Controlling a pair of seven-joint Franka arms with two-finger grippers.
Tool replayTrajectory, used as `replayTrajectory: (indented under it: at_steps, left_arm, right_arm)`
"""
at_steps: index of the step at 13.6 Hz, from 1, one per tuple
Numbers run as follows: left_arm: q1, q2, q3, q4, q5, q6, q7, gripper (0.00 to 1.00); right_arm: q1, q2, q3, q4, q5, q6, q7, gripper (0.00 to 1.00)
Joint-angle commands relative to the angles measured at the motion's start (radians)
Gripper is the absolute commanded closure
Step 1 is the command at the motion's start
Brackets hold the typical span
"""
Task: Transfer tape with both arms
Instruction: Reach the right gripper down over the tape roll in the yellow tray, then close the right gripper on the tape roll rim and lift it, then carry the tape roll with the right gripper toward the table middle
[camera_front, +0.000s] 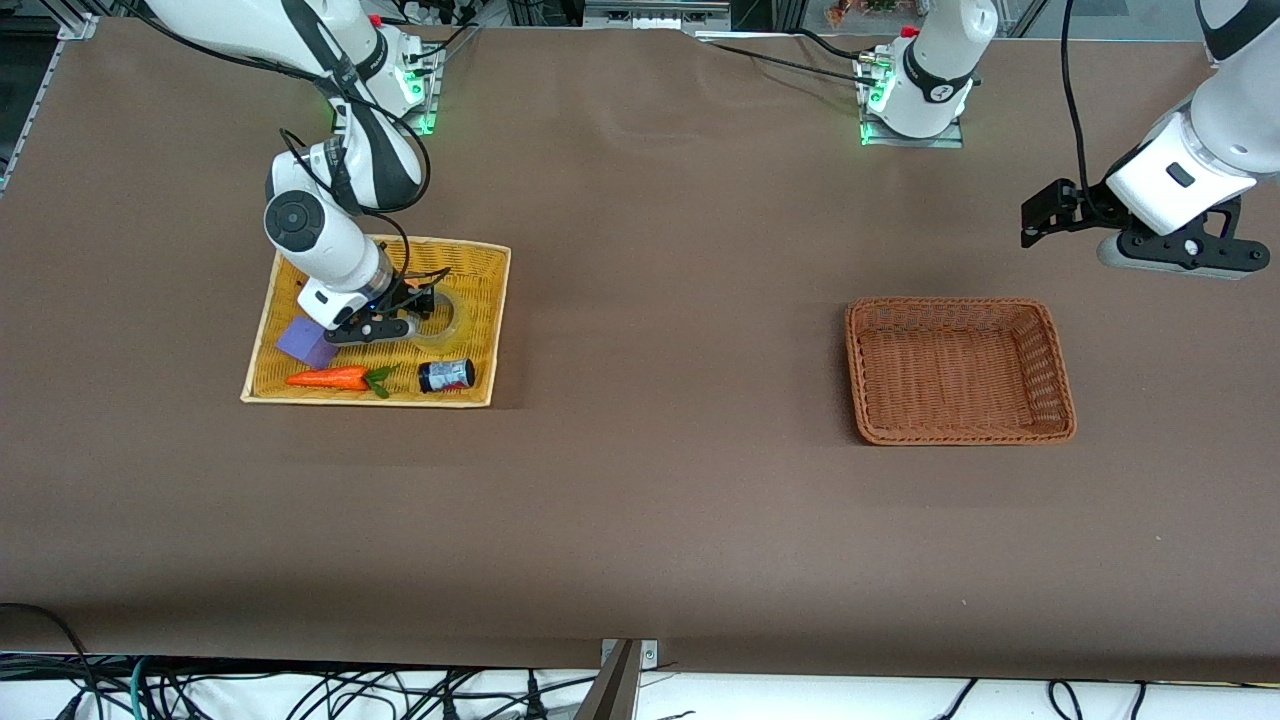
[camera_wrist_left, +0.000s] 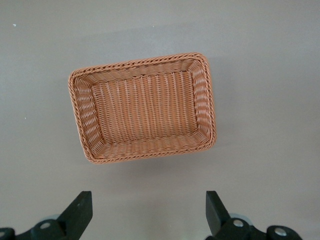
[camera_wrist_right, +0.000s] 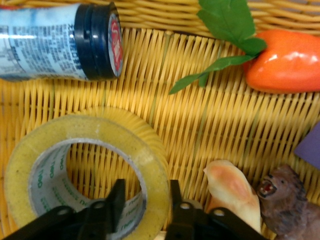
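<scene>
The right gripper straddles the tape's wall, jaws about closed on it for the pickup; next comes lifting, while the left gripper waits open near the brown basket.

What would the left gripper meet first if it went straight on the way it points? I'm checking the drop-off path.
Probably the brown wicker basket. The left gripper is open and points down, with the basket on its line; depth is unclear.
</scene>
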Motion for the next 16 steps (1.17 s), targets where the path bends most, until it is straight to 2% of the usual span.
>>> replayTrajectory:
  at_steps: [1,3,6,9,11,13,16]
  left_arm:
    - [0.006,0.012,-0.008,0.025,0.008,-0.008,0.003,0.0]
    - [0.004,0.012,-0.008,0.025,0.008,-0.008,0.003,0.0]
    - [0.004,0.012,-0.011,0.025,0.008,-0.008,0.003,0.0]
    - [0.004,0.012,-0.012,0.025,0.008,-0.008,0.003,0.0]
    - [0.004,0.012,-0.012,0.026,0.008,-0.008,0.004,0.0]
    - [0.004,0.01,-0.012,0.026,0.008,-0.008,0.003,0.0]
    - [0.001,0.01,-0.012,0.026,0.008,-0.008,0.004,0.0]
  right_arm:
    - [-0.004,0.012,0.007,0.045,0.003,-0.003,0.038,1.0]
    - [-0.003,-0.001,0.008,0.094,0.002,-0.062,0.038,1.0]
    - [0.002,-0.008,0.013,0.322,-0.001,-0.347,0.044,1.0]
    - [0.07,0.014,0.021,0.527,0.011,-0.52,0.073,1.0]
    - [0.15,0.034,0.021,0.619,0.016,-0.555,0.154,1.0]
    - [0.227,0.096,0.022,0.712,0.017,-0.575,0.281,1.0]
    - [0.392,0.245,0.021,0.86,0.016,-0.563,0.541,1.0]
